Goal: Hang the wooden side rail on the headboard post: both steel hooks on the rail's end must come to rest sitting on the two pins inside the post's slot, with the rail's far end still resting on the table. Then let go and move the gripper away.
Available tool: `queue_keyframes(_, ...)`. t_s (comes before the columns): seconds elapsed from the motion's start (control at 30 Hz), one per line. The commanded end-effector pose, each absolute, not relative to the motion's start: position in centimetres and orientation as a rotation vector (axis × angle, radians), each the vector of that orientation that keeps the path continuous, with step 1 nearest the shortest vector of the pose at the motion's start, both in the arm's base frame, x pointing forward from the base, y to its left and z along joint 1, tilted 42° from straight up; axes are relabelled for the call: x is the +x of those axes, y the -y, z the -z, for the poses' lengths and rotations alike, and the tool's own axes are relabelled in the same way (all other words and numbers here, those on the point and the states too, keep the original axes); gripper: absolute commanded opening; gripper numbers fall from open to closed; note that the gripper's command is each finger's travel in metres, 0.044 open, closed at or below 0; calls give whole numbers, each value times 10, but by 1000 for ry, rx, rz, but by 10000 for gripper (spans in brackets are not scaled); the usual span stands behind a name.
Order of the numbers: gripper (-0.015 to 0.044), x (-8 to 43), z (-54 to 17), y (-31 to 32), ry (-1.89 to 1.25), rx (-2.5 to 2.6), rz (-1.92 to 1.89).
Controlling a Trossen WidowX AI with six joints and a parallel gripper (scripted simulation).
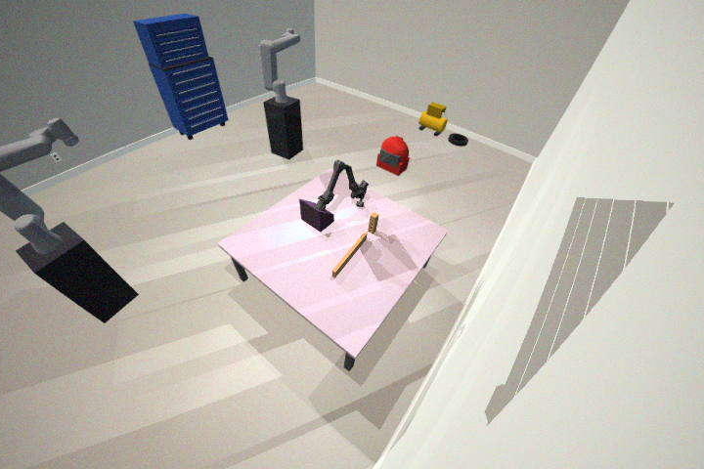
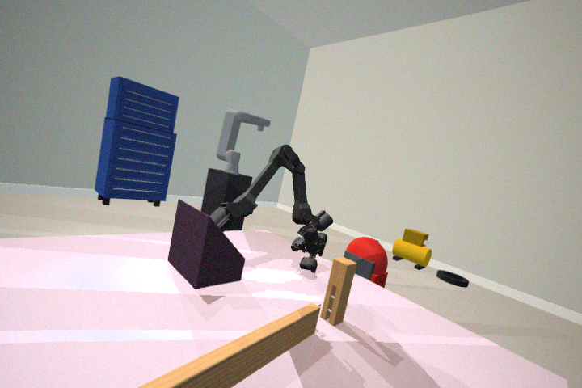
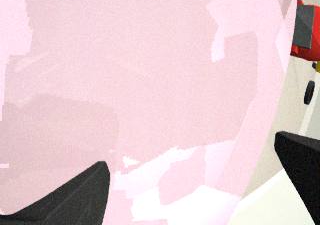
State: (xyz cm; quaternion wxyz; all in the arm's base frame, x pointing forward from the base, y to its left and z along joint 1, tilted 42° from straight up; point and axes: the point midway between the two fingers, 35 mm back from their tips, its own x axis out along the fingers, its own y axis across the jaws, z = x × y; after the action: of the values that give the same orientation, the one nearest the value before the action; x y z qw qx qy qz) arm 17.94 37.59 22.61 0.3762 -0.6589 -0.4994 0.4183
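Note:
The wooden side rail appears to lie along the pink table. One end points at the base of the upright wooden headboard post, with a small gap between them. A small grey bit of hook shows at that end in the exterior view; the rest is hidden or too small to tell. The post's slot with pale pins faces the rail. My gripper is open and empty, above the table behind the post, apart from post and rail. Neither shows in the wrist view.
A dark purple wedge-shaped block stands on the table beside the arm's base. A red helmet-shaped object is beyond the table's edge. The blue cabinet and yellow compressor stand farther off.

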Motion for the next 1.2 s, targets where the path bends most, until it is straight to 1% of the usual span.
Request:
queue_keyframes(0.0,440,208,-213,-346,1257,-1796,-1024)
queue_keyframes(0.27,440,259,-185,-275,1177,-2017,-939)
queue_keyframes(0.53,440,288,-158,-200,1082,-2210,-873)
queue_keyframes(0.77,440,297,-140,-140,1017,-2376,-807)
queue_keyframes(1.03,440,293,-121,-77,934,-2552,-735)
queue_keyframes(1.17,440,291,-118,-67,917,-2582,-722)
